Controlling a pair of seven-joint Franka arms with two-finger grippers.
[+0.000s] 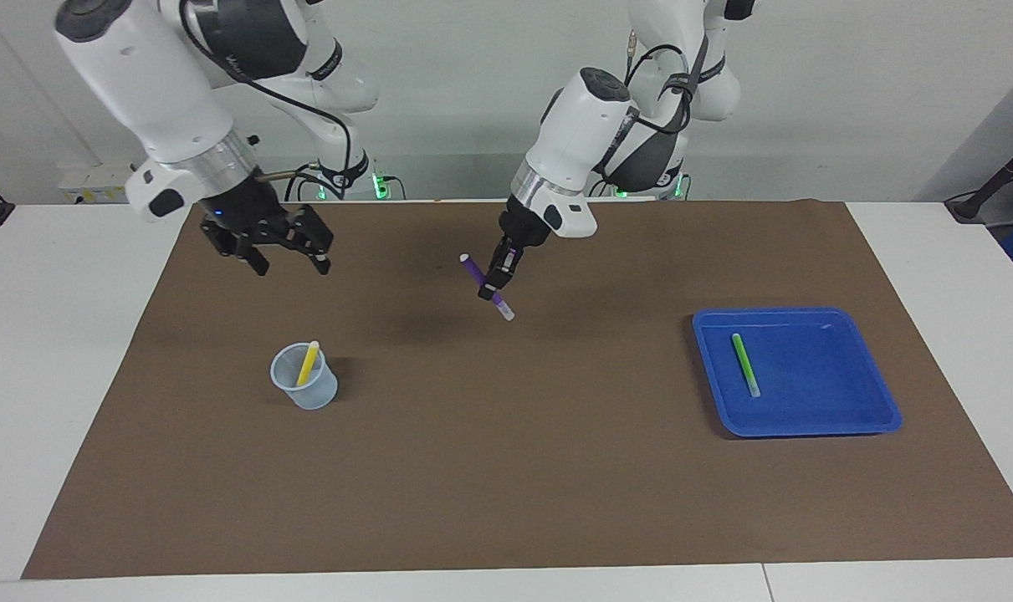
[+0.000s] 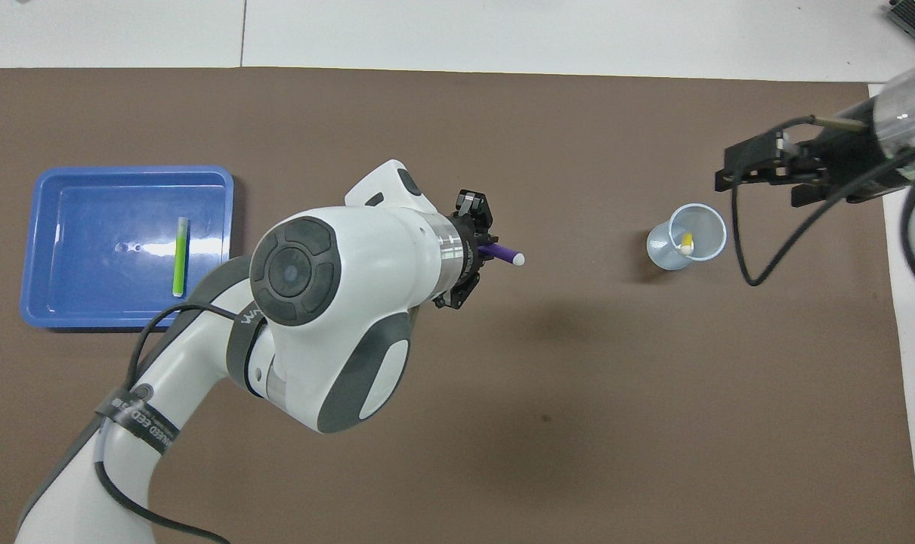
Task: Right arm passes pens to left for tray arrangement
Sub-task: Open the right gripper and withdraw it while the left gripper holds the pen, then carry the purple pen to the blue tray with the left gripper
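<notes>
Purple pen (image 1: 487, 287) gripped by left end effector (image 1: 495, 288); no legible writing.

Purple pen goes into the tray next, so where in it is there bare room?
The tray is bare from the green pen toward its outer rim. The strip between that pen and the rim toward the cup is narrow.

Three pens: one purple (image 1: 488, 287), one green (image 1: 745, 364), one yellow (image 1: 308, 363). One tray (image 1: 841, 418). One cup (image 1: 309, 390). One brown mat (image 1: 506, 468). One white table (image 1: 54, 351). Two arms, two grippers: left (image 1: 497, 291), right (image 1: 292, 266).
</notes>
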